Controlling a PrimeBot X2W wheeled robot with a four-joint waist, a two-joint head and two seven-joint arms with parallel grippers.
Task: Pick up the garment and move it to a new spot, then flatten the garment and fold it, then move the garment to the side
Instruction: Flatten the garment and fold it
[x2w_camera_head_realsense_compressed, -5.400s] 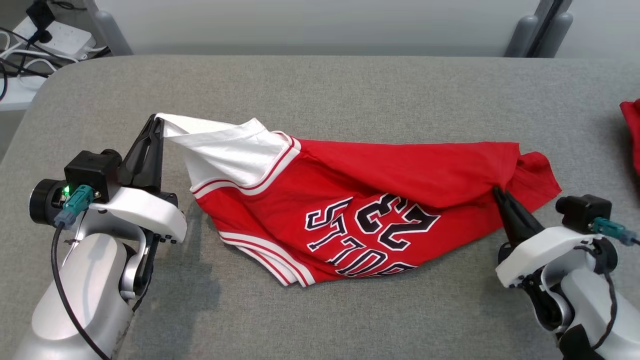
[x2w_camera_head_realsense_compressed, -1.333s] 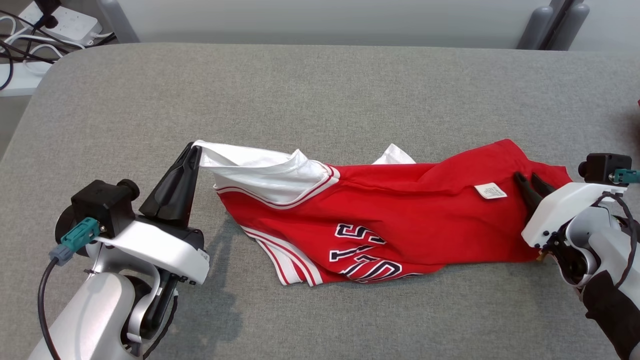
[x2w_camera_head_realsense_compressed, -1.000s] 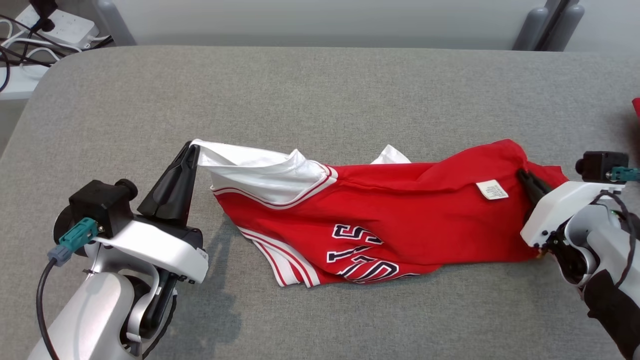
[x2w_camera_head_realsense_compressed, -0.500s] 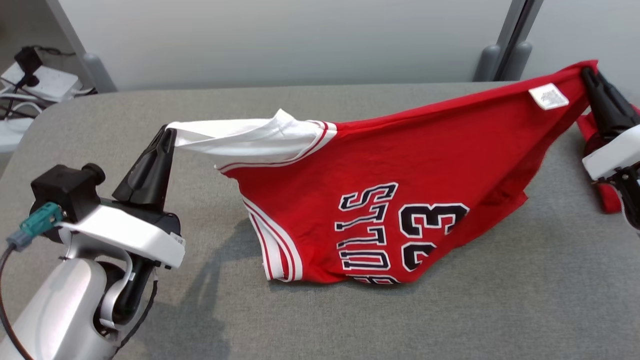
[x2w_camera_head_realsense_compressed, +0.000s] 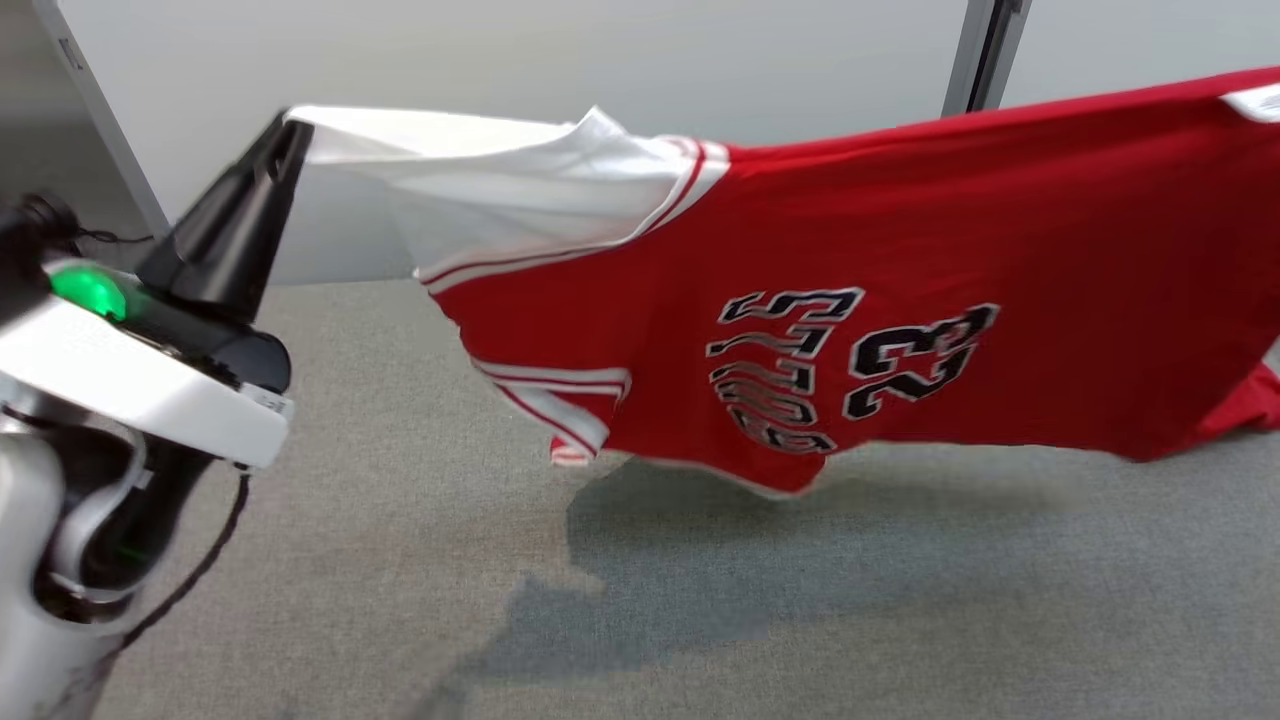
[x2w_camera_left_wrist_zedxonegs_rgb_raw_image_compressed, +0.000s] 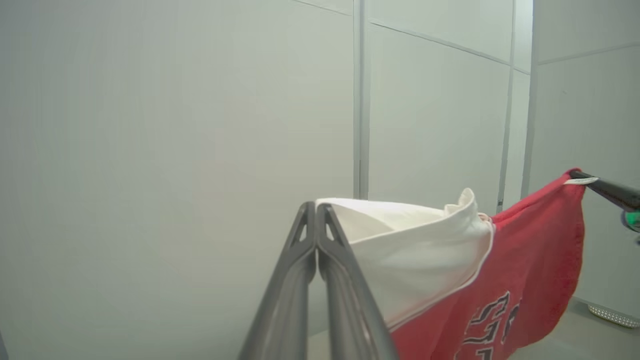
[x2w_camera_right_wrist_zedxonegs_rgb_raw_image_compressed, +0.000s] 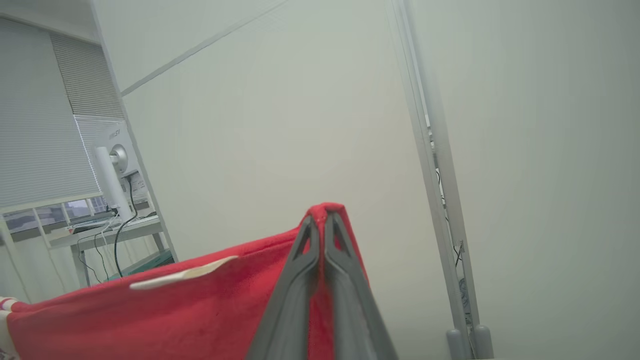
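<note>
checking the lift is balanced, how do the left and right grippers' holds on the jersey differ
The left gripper pinches the white sleeve; the right gripper pinches a red edge by the white label. Cloth leaves the left gripper to one side, while red cloth peaks over the right gripper's end. Both are shut on the jersey, holding it stretched above the table.
</note>
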